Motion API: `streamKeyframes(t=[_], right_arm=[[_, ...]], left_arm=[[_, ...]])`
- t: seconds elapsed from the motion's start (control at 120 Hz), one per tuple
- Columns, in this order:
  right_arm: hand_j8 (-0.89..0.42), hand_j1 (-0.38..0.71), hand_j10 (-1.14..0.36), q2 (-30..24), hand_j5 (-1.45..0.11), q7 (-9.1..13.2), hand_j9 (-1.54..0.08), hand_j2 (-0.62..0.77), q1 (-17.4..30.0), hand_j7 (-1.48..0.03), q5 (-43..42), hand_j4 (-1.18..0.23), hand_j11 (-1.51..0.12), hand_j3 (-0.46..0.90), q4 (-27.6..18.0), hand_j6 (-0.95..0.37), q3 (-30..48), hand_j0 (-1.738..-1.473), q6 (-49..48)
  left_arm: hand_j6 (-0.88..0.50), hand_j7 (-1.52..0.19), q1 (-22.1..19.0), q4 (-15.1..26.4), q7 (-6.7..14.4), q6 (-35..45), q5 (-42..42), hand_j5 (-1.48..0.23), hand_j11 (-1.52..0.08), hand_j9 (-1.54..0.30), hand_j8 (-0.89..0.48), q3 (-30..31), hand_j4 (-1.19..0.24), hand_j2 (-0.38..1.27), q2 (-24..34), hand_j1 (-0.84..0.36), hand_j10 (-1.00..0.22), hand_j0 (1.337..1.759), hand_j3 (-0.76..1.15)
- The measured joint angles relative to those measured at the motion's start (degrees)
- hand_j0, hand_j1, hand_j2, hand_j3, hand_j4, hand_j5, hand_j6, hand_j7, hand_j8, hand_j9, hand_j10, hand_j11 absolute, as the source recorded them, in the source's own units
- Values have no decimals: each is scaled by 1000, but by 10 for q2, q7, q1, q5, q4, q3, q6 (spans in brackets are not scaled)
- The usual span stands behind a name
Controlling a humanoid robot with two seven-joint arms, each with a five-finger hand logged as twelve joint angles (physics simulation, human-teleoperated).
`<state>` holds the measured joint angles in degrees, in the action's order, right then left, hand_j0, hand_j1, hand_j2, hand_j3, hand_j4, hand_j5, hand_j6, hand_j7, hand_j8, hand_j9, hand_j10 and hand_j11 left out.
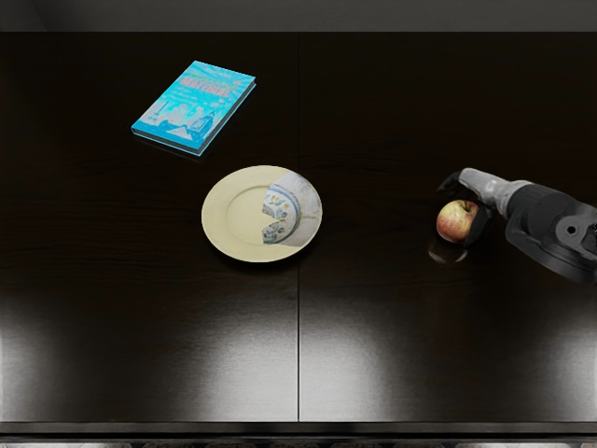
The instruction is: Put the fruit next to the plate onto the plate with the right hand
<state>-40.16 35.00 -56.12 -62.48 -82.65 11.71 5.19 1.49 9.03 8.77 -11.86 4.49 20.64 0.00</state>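
Right hand (483, 205) enters from 3 o'clock, fingers (485, 222) curled around the apple (454, 222), apparently gripping it for carrying across the dark surface (373, 327) to the plate (224, 222) at its 9 o'clock.

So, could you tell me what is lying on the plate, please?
Nothing: the plate shows its whole face, uncovered. The apple is apart, off to its right, by the right hand.

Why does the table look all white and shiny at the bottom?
Head view: that is glare, light bouncing off the glossy table; the apple mirrors faintly just below itself; the right hand's fingers are dark against the dark top and hard to make out.
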Motion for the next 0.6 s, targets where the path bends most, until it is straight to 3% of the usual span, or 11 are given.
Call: streamKeyframes(t=[0.6], right_arm=[[-397,126,-396,25,-538,0,-536,-122,6,-523,-2,-395,-535,0,36,-406,-3,-1656,0]], left_arm=[[-233,-303,0,0,0,0,0,-303,-303,-303,-233,0,-233,47,0,69,-233,1658,0]])
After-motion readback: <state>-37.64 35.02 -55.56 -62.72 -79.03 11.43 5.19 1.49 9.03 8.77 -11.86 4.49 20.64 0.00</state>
